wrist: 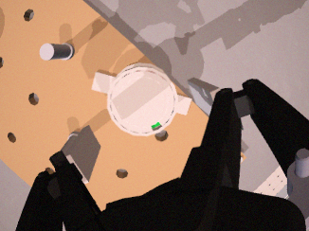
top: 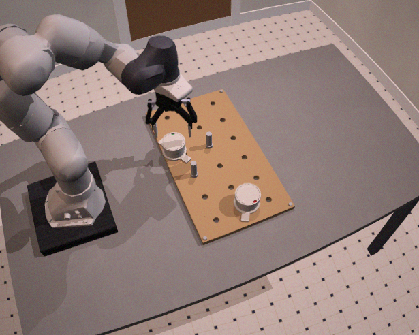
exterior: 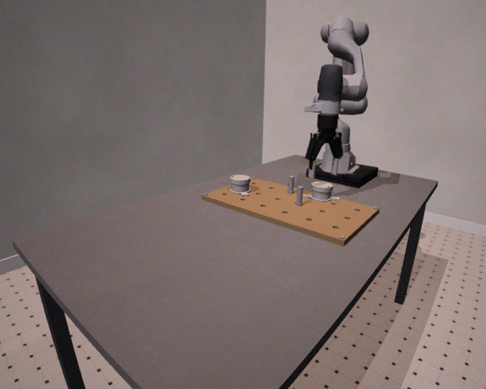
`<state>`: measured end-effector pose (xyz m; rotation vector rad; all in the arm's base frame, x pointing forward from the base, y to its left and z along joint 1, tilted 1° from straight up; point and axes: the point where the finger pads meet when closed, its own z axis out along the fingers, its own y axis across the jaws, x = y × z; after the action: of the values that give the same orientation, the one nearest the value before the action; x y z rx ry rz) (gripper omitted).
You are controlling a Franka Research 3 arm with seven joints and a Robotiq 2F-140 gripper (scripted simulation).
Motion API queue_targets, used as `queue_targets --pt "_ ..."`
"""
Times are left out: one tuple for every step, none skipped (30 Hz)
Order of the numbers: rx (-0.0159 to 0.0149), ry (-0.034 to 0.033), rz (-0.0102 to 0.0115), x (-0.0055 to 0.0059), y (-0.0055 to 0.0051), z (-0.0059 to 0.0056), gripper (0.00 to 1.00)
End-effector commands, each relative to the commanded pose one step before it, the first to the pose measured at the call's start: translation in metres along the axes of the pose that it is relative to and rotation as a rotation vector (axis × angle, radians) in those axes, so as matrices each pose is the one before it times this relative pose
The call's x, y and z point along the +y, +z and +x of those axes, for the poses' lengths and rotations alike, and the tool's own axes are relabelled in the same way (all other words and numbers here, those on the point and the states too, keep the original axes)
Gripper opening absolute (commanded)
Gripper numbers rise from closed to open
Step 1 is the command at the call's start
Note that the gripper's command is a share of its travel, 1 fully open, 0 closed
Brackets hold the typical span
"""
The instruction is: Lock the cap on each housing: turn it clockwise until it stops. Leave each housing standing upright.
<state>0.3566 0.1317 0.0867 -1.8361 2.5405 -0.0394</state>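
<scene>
My gripper (top: 173, 131) (exterior: 323, 171) (wrist: 141, 115) points down with its two fingers spread wide, though short of fully open, and nothing between them in their grip. It hovers over the near housing (top: 174, 152) (exterior: 321, 194) (wrist: 101, 82), a white round body standing upright by the robot-side edge of an orange-tan board (top: 231, 174) (exterior: 251, 209) (wrist: 47, 125). Its round white cap (top: 173, 141) (exterior: 322, 185) (wrist: 142, 100) sits on top, with a small green mark (top: 172, 133) (wrist: 156, 125) near the rim. In my wrist view, this cap lies between the lines of my two finger pads, and a flat tab sticks out on either side beneath it.

The far housing (top: 246, 207) (exterior: 239, 188) also stands upright, well apart near another end of the board. Its white cap (top: 247, 193) (exterior: 239, 178) is seated, with a red mark (top: 254, 201) near the rim. I cannot tell whether either cap is against its stop.

Two upright grey posts, one closer to the robot (top: 193, 169) (exterior: 291, 184) (wrist: 57, 51), rise near the first housing. The board lies flat on a grey table (top: 321, 126) (exterior: 199, 276).
</scene>
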Motion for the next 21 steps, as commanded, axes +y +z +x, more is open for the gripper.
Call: queue_targets --pt "0.00796 -0.00234 -0.01251 0.00428 -0.00674 0.00164 0.78" --pt "0.0 0.0 0.0 0.0 -0.00201 0.0 0.78" --pt "0.00001 0.0 0.0 0.0 -0.00195 0.0 0.78" --pt "-0.00002 -0.00001 -0.00001 0.00001 -0.00186 0.0 0.78" --pt "0.00001 0.00001 0.0 -0.00001 -0.0018 0.0 0.78" --pt "0.0 0.0 0.0 0.0 -0.00169 0.0 0.78" --pt "-0.00002 -0.00001 0.0 0.00001 -0.00158 0.0 0.78" --pt "0.00001 0.00001 0.0 -0.00001 -0.00149 0.0 0.78" --pt "0.0 0.0 0.0 0.0 0.0 0.0 0.78" --pt "0.0 0.0 0.0 0.0 0.0 0.0 0.78" --pt "0.0 0.0 0.0 0.0 -0.00137 0.0 0.78" --pt "-0.00001 0.0 0.0 0.0 -0.00125 0.0 0.78" --pt "-0.00001 -0.00001 0.0 0.00001 -0.00112 0.0 0.78" --pt "0.00001 0.00001 0.0 -0.00001 -0.00101 0.0 0.78" --pt "0.0 0.0 0.0 0.0 -0.00088 0.0 0.78" --pt "0.0 0.0 0.0 0.0 -0.00075 0.0 0.78" --pt "0.0 0.0 0.0 0.0 -0.00062 0.0 0.78" --pt "0.0 0.0 0.0 0.0 -0.00051 0.0 0.78" --pt "0.0 0.0 0.0 0.0 -0.00039 0.0 0.78" --pt "0.0 0.0 0.0 0.0 -0.00029 0.0 0.78" --pt "0.0 0.0 0.0 0.0 -0.0002 0.0 0.78"
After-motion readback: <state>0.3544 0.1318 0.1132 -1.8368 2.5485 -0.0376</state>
